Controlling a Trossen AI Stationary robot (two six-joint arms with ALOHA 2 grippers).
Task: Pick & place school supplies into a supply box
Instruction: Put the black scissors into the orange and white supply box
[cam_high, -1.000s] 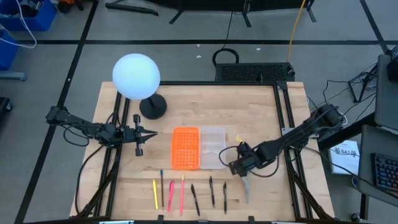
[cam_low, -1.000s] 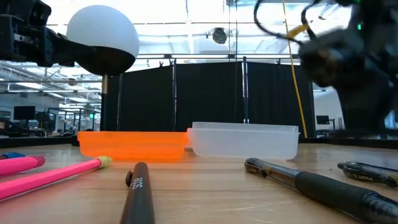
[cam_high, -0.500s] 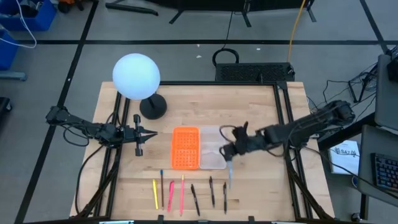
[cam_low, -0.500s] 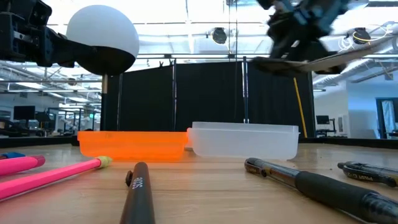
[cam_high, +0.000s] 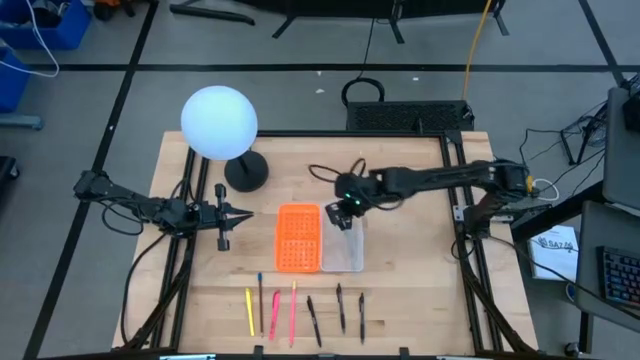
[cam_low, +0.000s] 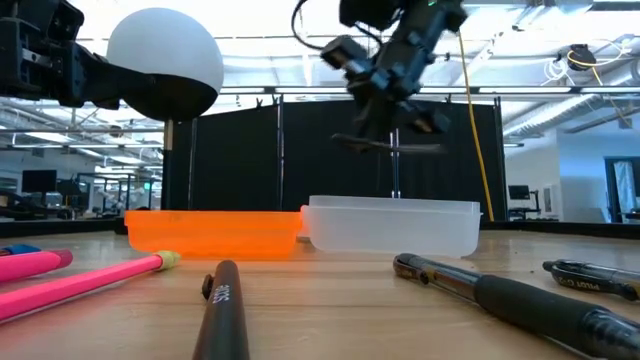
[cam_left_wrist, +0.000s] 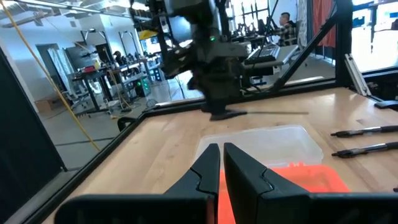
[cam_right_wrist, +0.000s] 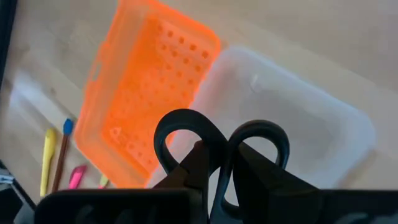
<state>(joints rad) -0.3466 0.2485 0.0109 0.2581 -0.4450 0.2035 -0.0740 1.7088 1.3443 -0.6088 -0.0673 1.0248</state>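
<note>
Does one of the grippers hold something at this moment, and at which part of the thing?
The right gripper holds the scissors, pinched just below the two black handle loops. The left gripper holds nothing.

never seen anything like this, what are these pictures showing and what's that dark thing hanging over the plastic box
This is a robot with two dark arms at a wooden table, each ending in a two-finger gripper. One picture looks straight down, one looks level across the tabletop, and two come from cameras on the wrists. The right gripper holds a pair of black-handled scissors in the air above the clear half of the supply box, next to its orange half. The left gripper waits at the side, shut and empty. A row of pens and pencils lies along the near edge, and a white globe lamp stands at the back.
</note>
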